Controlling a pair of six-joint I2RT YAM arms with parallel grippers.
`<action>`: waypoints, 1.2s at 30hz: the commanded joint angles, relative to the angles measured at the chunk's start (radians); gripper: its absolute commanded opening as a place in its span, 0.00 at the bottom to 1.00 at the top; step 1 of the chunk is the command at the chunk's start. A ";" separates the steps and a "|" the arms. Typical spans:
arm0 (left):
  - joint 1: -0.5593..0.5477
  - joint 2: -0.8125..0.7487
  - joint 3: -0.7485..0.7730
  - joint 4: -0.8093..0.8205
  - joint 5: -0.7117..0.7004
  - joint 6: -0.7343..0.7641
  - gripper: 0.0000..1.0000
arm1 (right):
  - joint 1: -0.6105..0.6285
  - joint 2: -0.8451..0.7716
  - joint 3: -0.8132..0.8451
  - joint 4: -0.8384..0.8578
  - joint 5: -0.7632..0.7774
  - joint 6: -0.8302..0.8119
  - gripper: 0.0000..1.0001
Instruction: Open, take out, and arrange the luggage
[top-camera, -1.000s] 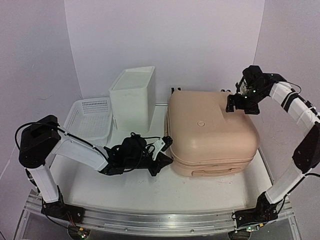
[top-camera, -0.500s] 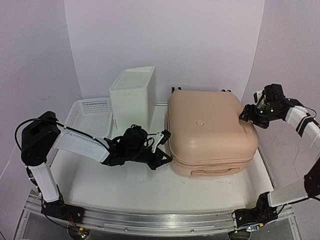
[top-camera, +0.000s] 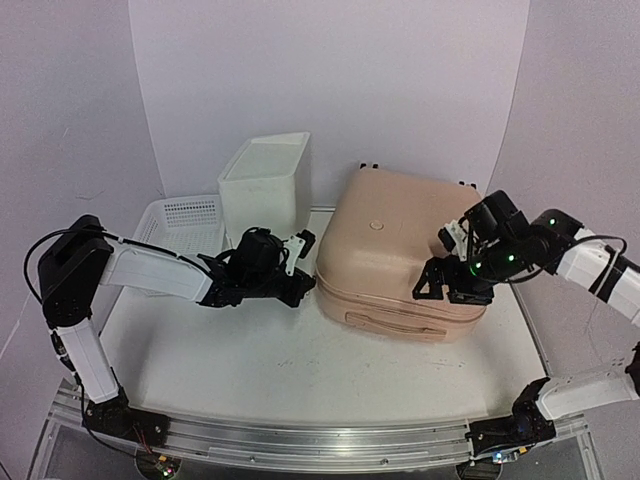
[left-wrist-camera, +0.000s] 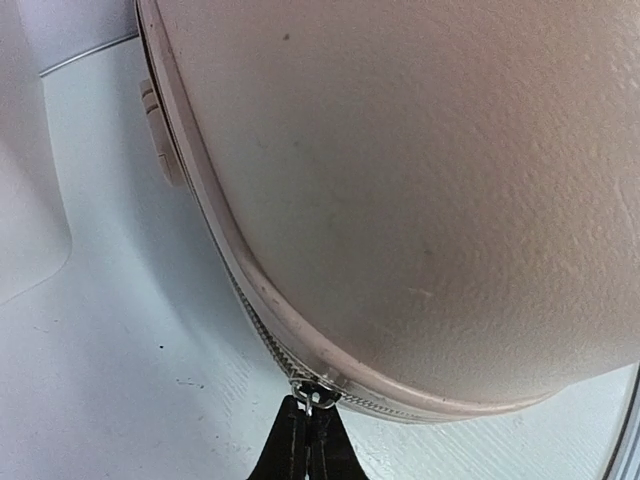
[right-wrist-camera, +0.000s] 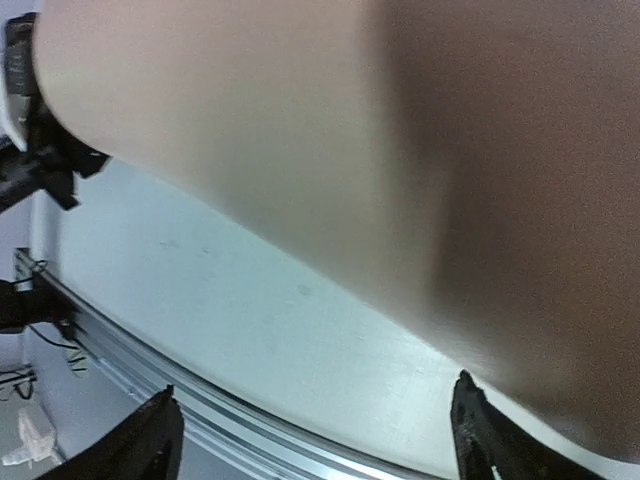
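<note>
Luggage: the luggage (top-camera: 400, 250) lay flat on the white table (top-camera: 300, 370), centre-right of the overhead frame, peach shell up and looking closed; dark casters (top-camera: 368, 167) showed at its far edge.
Seam: the zipper ran along the lower rim of the shell, curving across the lower half of the left wrist frame.
Left gripper: the left gripper (left-wrist-camera: 308, 415) sat at bottom centre of its own view, jaws pressed together on the zipper pull (left-wrist-camera: 310, 393). In the overhead view it met the left edge of the luggage.
Right gripper: the right gripper (top-camera: 445, 288) hung at the right front of the luggage with its fingers (right-wrist-camera: 150, 440) spread wide in the lower corners of its wrist frame, nothing pinched. Whether it touched the shell could not be told.
Box: a white box (top-camera: 262, 190) stood upright, upper left of centre, near the luggage.
Basket: a white mesh basket (top-camera: 180, 225) lay just left of the box.
</note>
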 joint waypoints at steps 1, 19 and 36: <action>0.014 -0.119 -0.031 0.017 -0.068 0.027 0.00 | -0.114 0.086 0.323 -0.133 0.157 -0.133 0.98; 0.013 -0.092 -0.066 -0.034 0.073 0.001 0.00 | -0.564 1.106 1.370 0.060 -0.050 -0.379 0.98; 0.012 -0.045 0.033 -0.073 0.041 -0.126 0.00 | -0.709 1.228 1.171 -0.107 -0.310 -0.319 0.86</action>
